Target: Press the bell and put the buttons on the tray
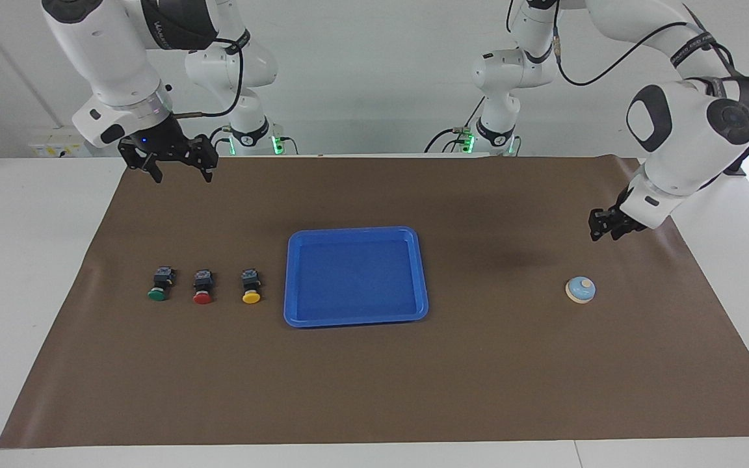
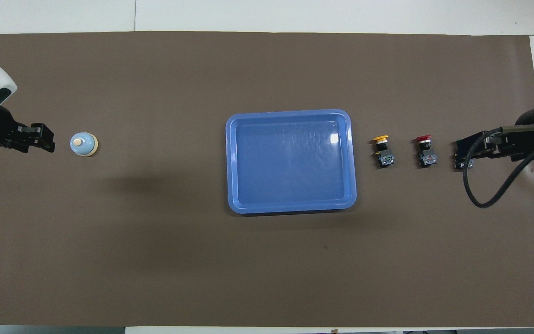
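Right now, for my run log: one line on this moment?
left gripper: raised near bell | right gripper: open, raised | buttons: on mat | tray: empty

My blue tray (image 1: 355, 237) is lying flat mid-bench with nothing in it. Toward my right arm's end, the yellow button (image 1: 251, 286), red button (image 1: 203, 287) and green button (image 1: 160, 284) are lying in a row, caps pointing away from me. The pale blue bell (image 1: 580, 290) is sitting upright toward my left arm's end.

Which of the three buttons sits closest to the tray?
The yellow-capped button, right beside the tray. The red button is in the middle, and the green button is farthest from the tray.
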You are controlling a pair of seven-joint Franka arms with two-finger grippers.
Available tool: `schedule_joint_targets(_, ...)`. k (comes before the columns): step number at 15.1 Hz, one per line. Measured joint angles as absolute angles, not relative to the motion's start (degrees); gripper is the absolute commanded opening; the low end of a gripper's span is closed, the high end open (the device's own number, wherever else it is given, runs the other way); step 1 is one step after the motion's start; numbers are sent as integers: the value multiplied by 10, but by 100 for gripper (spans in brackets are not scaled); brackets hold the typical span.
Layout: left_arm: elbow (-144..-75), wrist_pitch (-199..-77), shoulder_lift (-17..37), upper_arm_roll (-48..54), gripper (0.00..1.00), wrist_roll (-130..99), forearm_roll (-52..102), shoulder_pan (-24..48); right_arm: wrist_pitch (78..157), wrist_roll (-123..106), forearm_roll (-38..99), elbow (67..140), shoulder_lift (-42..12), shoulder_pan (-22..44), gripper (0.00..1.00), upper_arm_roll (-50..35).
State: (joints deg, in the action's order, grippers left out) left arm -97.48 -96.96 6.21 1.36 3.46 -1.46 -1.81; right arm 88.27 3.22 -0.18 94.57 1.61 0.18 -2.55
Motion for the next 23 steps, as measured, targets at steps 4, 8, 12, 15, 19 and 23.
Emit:
schedule_joint_targets(4, -974, -867, -13, 17, 100, 35, -8, -17, 883, 32, -2, 946, 16, 2, 100, -26)
schedule_joint_targets(8, -977, -849, -37, 19, 100, 35, -8, -17, 883, 32, -2, 946, 16, 2, 100, -26)
schedule_joint_targets(12, -974, -850, -38, 19, 100, 35, -7, -17, 883, 32, -2, 946, 16, 2, 100, -26)
schedule_joint_targets(15, -971, -850, -37, 20, 100, 35, -6, -17, 882, 32, -2, 948, 17, -18, 100, -24)
schedule_joint_targets(19, -969, -851, -29, 20, 100, 35, 1, -17, 885, 17, -2, 980, 27, -43, 100, -23)
schedule_joint_targets(23, -937, -850, -8, 19, 100, 34, 16, -18, 945, 15, -2, 1020, 30, -61, 100, -23)
